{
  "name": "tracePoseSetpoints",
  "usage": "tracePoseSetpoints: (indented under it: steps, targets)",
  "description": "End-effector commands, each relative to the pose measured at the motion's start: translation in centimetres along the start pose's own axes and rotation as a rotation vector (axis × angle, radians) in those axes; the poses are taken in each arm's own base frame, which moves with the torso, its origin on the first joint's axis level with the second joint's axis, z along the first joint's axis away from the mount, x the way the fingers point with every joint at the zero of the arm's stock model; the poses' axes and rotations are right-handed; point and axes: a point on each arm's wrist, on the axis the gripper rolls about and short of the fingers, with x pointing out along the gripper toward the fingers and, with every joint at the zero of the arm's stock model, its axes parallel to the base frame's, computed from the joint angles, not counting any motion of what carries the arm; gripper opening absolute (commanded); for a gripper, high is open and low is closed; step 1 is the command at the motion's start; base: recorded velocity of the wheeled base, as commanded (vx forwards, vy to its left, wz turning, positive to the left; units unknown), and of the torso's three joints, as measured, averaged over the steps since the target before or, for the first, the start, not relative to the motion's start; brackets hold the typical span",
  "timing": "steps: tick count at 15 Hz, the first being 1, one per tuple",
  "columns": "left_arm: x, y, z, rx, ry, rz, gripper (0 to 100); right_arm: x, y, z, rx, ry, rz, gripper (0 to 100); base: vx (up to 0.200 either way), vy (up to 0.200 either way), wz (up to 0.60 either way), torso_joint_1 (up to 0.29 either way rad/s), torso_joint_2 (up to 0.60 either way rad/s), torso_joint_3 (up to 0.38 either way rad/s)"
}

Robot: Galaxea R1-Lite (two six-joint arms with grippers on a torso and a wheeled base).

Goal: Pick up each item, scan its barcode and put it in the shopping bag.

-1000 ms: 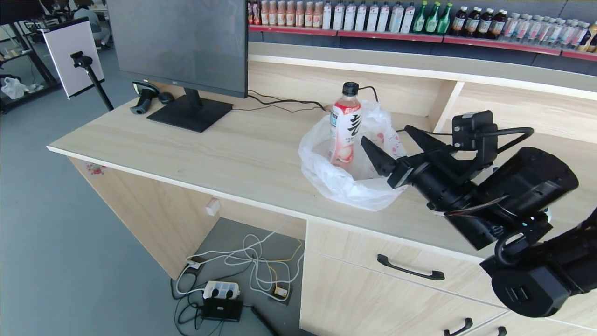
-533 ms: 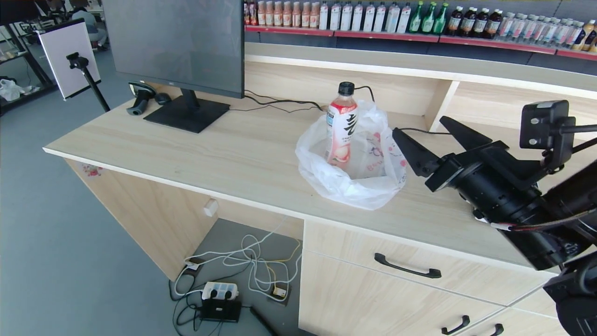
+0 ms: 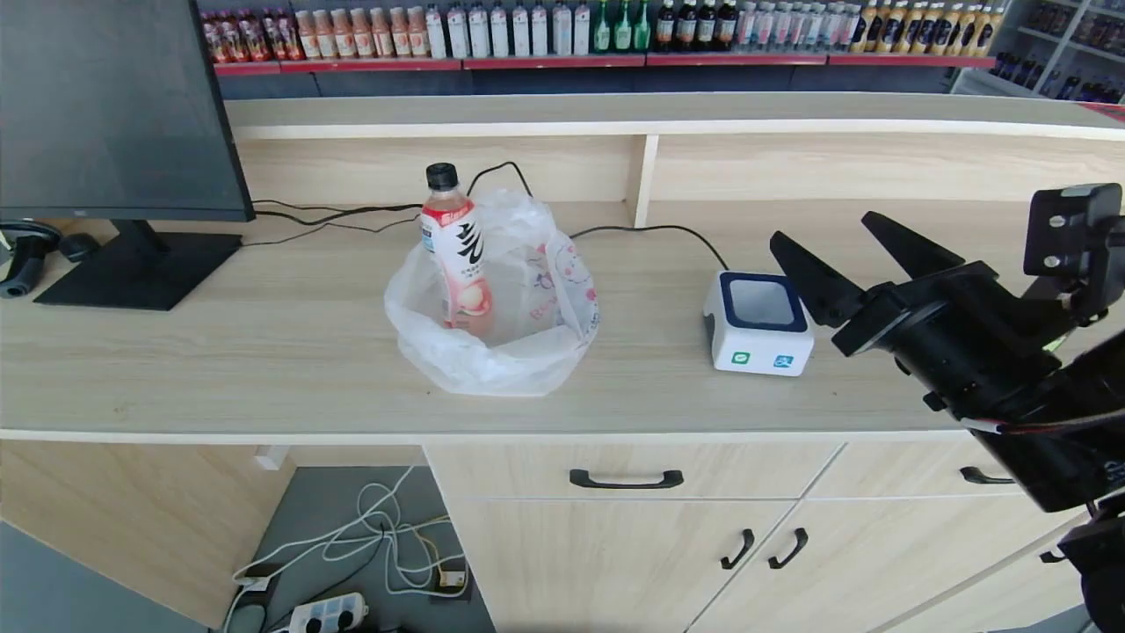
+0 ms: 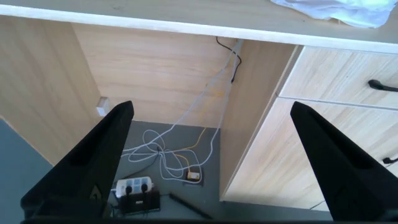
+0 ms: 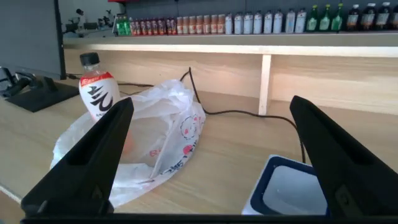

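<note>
The bottle (image 3: 454, 255) stands upright in the shopping bag (image 3: 492, 356) on the tabletop (image 3: 220, 360); left jaws and right jaws are wide, empty.

It was a shop: bottled drinks (image 3: 527, 31) lined a shelf (image 3: 562, 63) behind the checkout counter (image 3: 220, 369), which bore a scanner (image 3: 758, 323) and monitor (image 3: 114, 105).

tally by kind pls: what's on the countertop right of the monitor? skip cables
bottle: 1 (standing in the bag)
shopping bag: 1
scanner box: 1
Total: 3
</note>
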Motion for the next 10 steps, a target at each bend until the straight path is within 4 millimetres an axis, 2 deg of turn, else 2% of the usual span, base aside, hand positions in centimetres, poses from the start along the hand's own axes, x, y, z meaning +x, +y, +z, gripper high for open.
tracePoseSetpoints:
  steps: [1,4,10]
  targets:
    - [0.0,0.0,0.0,-0.001,0.001,0.000,100,-0.2,-0.2,0.2,-0.004,-0.006,-0.007,100,0.000,0.000,0.00,0.000,0.00,0.000]
    - [0.0,0.0,0.0,-0.004,0.001,0.001,100,-0.7,-0.2,0.4,-0.005,-0.001,-0.008,100,0.000,0.000,0.00,0.000,0.00,0.000]
    - [0.0,0.0,0.0,-0.002,0.001,0.000,100,-0.8,-1.2,0.5,-0.023,-0.005,-0.044,100,0.000,-0.200,0.00,0.004,0.00,0.003]
